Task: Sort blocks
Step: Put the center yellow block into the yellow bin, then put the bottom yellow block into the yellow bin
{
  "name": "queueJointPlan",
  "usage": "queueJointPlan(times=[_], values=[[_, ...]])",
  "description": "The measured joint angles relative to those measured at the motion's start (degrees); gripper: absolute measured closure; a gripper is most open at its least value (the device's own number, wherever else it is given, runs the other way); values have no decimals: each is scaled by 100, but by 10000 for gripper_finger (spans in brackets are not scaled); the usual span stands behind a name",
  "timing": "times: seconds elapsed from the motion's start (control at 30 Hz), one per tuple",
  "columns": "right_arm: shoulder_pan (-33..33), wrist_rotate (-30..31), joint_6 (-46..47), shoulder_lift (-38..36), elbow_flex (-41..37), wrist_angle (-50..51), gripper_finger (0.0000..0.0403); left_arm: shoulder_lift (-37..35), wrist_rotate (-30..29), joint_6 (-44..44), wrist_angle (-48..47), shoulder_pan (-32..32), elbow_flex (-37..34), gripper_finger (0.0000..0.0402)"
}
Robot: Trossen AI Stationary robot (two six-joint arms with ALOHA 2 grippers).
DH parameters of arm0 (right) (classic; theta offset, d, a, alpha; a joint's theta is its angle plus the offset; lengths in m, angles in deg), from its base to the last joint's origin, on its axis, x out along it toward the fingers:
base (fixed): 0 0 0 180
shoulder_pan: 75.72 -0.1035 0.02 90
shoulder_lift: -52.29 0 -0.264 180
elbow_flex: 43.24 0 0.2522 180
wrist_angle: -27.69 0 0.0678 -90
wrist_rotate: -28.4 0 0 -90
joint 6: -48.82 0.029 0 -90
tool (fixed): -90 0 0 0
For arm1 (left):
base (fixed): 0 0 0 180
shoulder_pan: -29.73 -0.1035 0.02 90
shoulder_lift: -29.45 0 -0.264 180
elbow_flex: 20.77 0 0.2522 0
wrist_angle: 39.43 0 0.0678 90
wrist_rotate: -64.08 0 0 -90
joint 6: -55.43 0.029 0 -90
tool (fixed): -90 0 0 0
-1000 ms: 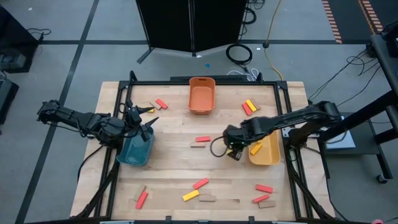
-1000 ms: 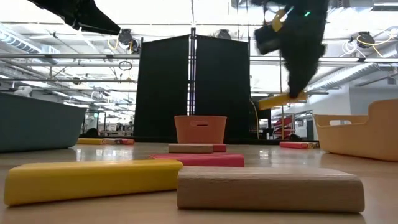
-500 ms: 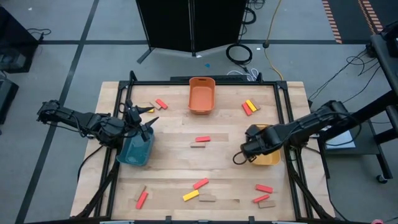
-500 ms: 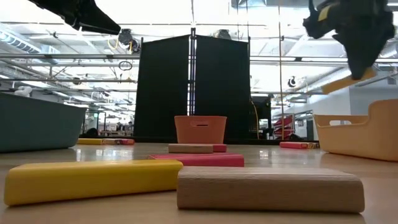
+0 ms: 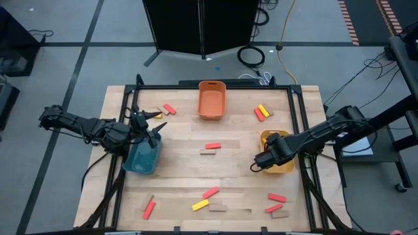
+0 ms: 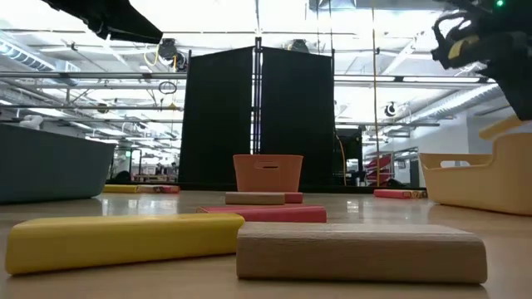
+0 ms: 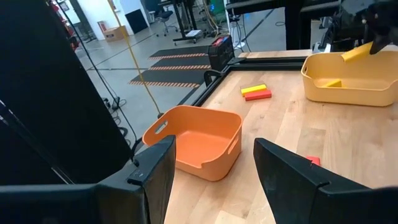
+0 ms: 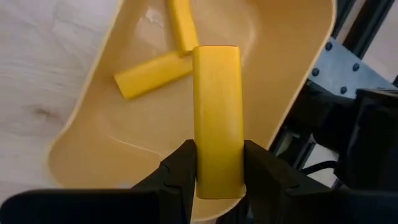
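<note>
Right tool grips a yellow block over the yellow bin: release low, clear of the rim; left tool gapes idle.

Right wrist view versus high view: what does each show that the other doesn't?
Only the right wrist view shows the right gripper clamped on a yellow rectangular wooden block, with two more yellow blocks lying inside the bin. Only the high view shows the orange plastic bin, the teal plastic bin under the open left gripper, and the red, yellow and tan blocks scattered on the wooden table. Both show the yellow plastic bin.
</note>
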Motion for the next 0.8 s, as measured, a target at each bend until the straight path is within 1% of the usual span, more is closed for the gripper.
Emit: queueJointPlan(times=[0.17,0.3,0.37,0.63,0.73,0.8], values=[[0,-82,-54,2,-266,-229,307,0,3,7,-2,0,0,187],[0,-81,-235,2,-319,-473,306,13,11,25,-4,0,0,187],[2,-81,-314,2,-319,-535,299,17,16,26,-7,0,0,187],[4,-81,-394,2,-319,-601,230,71,61,-5,-6,0,0,187],[4,-98,-442,2,-319,-601,208,149,194,-4,-3,0,0,187],[13,-103,-640,2,-319,-612,198,221,292,17,54,0,0,187]])
